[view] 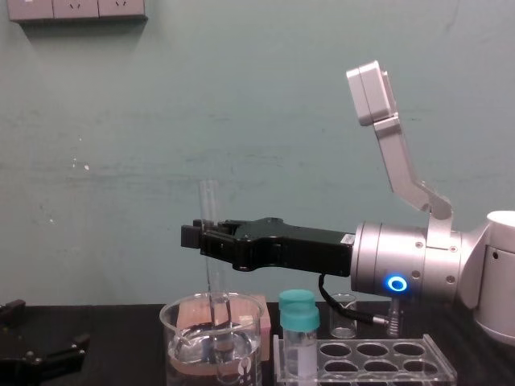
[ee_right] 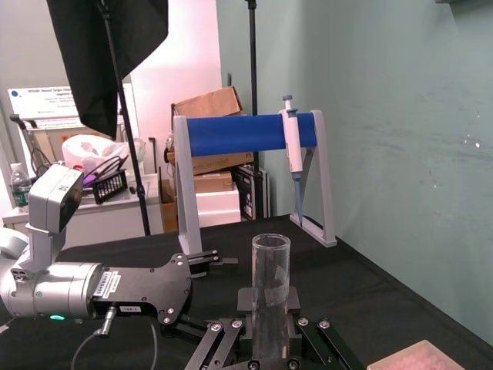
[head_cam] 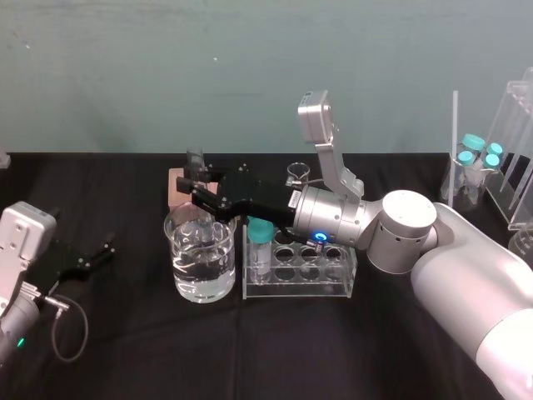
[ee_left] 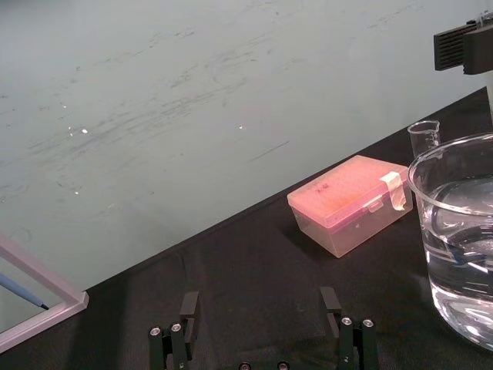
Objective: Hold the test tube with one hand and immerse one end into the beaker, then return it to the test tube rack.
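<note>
My right gripper reaches left over the large beaker and is shut on the test tube, which stands upright. In the chest view the tube's lower end hangs inside the beaker, down at the water. The right wrist view shows the clear tube clamped between both black fingers. The clear test tube rack stands just right of the beaker, under my right wrist. My left gripper rests low at the table's left, open and holding nothing.
A teal-capped vial stands in the rack's left end. A pink lidded box sits behind the large beaker, and a tiny beaker behind the rack. More teal-capped vials and clear stands are at the far right. A pipette stand is far left.
</note>
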